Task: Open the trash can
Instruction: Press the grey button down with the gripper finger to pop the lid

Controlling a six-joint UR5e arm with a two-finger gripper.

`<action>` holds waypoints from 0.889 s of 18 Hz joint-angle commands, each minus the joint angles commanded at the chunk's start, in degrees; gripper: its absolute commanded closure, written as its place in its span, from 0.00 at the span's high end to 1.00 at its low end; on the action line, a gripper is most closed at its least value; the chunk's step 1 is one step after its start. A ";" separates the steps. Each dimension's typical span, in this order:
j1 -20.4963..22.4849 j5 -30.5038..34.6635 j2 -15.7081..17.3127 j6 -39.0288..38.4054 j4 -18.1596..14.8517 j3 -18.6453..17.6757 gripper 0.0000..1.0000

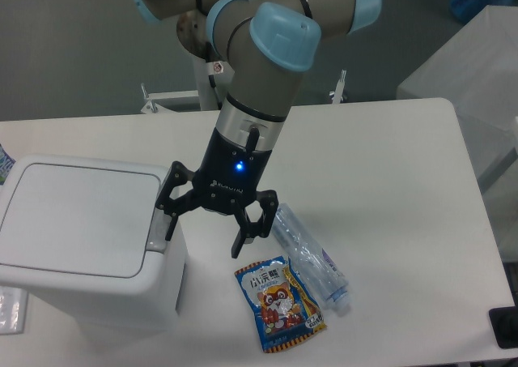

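One trash can (pixel 81 245) is seen, standing on the white worktop (pixel 388 189) to the camera-left of the tool (pixel 204 233). Its flat lid is down, so nothing of its inside is shown. The lid's longer sides are laid roughly across the picture, and the grey push-button bar (pixel 155 236) is set on the edge that faces the tool. The tool is pointed downward with its two fingers spread wide apart and nothing held between them. One finger (pixel 169 221) is placed right at the push-button bar; whether it is touching cannot be told. The other finger is hung above bare worktop, just above the snack packet.

Below the tool, toward the camera, one blue snack packet (pixel 278 302) is laid flat. One clear plastic bottle (pixel 309 260) is laid on its side just beside the tool's free finger, its long axis run diagonally, its lower end touching the packet's edge. A blue light is lit on the tool's black body.
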 joint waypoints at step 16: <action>-0.97 4.83 0.53 0.00 0.35 -1.06 1.00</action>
